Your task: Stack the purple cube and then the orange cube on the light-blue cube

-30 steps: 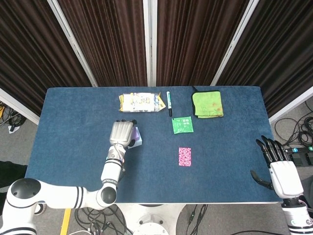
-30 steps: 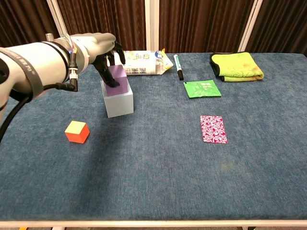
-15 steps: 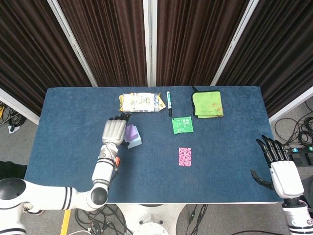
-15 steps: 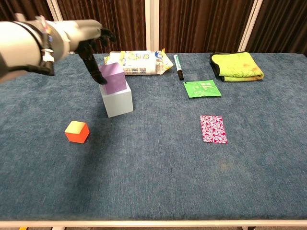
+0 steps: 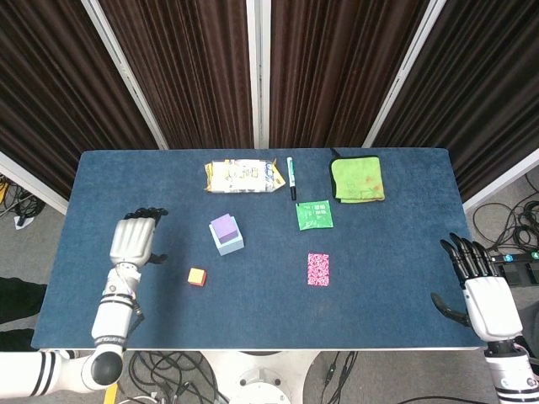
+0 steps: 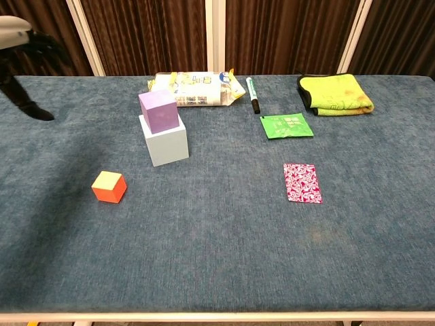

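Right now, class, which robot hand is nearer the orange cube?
Left. The left robot hand hovers just left of the orange cube; the right robot hand sits far across the table's right edge.

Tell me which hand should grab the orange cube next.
Left. The left hand is open and close to the orange cube; the right hand sits at the table's far right edge.
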{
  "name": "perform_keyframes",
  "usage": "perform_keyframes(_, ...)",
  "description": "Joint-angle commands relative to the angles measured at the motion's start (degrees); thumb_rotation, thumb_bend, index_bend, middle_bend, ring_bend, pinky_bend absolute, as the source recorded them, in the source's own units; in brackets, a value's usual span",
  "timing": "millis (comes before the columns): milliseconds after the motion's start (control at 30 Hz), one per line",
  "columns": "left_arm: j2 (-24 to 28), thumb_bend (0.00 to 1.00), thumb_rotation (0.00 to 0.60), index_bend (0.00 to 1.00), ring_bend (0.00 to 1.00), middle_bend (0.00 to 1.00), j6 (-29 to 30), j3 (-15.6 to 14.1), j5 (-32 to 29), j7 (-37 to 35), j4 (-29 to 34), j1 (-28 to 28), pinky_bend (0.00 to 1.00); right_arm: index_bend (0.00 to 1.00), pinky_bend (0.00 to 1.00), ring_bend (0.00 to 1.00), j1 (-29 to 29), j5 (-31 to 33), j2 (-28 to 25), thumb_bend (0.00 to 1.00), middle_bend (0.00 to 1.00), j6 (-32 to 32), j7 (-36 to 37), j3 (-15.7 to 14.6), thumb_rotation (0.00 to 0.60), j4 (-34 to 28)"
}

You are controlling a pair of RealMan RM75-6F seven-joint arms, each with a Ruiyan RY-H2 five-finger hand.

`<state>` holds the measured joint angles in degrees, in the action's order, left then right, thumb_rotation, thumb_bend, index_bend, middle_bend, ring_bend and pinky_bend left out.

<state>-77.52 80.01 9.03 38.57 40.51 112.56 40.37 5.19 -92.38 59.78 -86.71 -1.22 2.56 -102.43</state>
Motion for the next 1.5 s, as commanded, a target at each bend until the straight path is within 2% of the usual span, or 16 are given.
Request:
perform_keyframes(33, 5.32, 0.15, 0.600, 0.36, 0.24, 0.40, -6.46, -7.41, 13.52, -10.26, -2.79, -4.33, 0.33, 0.00, 0.00, 0.00, -0.01, 0.07, 0.13, 0.18, 0.00, -0.06, -0.20, 0.06, 0.600, -0.03)
perform_keyframes(133, 9.02, 0.15, 0.600, 0.36, 0.26, 0.40, -15.71, -10.95, 22.40, -19.51, -5.58, -4.38, 0.38, 0.00, 0.00, 0.00, 0.14, 0.33, 0.11, 0.18, 0.00, 0.30, 0.05, 0.10, 0.600, -0.08)
perform_keyframes(233, 11.29, 0.15, 0.600, 0.36, 0.28, 0.41, -22.11, -13.50, 29.11, -26.16, -8.32, -4.14, 0.42, 0.00, 0.00, 0.00, 0.21, 0.47, 0.09, 0.18, 0.00, 0.45, 0.20, 0.14, 0.600, 0.05)
perform_keyframes(367, 9.83, 0.15, 0.600, 0.36, 0.28, 0.42, -23.14, -15.85, 38.09, -29.65, -13.19, -4.96, 0.42, 0.00, 0.00, 0.00, 0.18, 0.39, 0.22, 0.18, 0.00, 0.34, 0.14, 0.12, 0.600, 0.16)
perform_keyframes(500, 5.75, 0.15, 0.600, 0.36, 0.29, 0.43, -21.08, -16.32, 43.60, -30.91, -18.19, -6.33, 0.41, 0.00, 0.00, 0.00, 0.16, 0.46, 0.36, 0.18, 0.00, 0.32, -0.01, 0.14, 0.600, 0.25)
perform_keyframes(900, -3.02, 0.15, 0.600, 0.35, 0.29, 0.44, -18.37, -13.14, 45.14, -32.51, -25.54, -8.27, 0.40, 0.00, 0.00, 0.00, 0.42, 0.89, 0.52, 0.18, 0.00, 0.93, -0.43, 0.21, 0.600, 0.22)
perform_keyframes(1133, -6.22, 0.16, 0.600, 0.35, 0.29, 0.44, -20.38, -10.34, 39.94, -31.76, -25.85, -8.54, 0.40, 0.00, 0.00, 0.00, 0.44, 0.97, 0.66, 0.18, 0.00, 0.98, -0.84, 0.19, 0.600, 0.15)
perform_keyframes(1500, -9.23, 0.19, 0.600, 0.35, 0.29, 0.45, -22.59, -8.82, 37.94, -30.97, -28.54, -8.00, 0.40, 0.00, 0.00, 0.00, 0.49, 1.38, 0.82, 0.18, 0.00, 1.14, -0.74, 0.28, 0.600, 0.48)
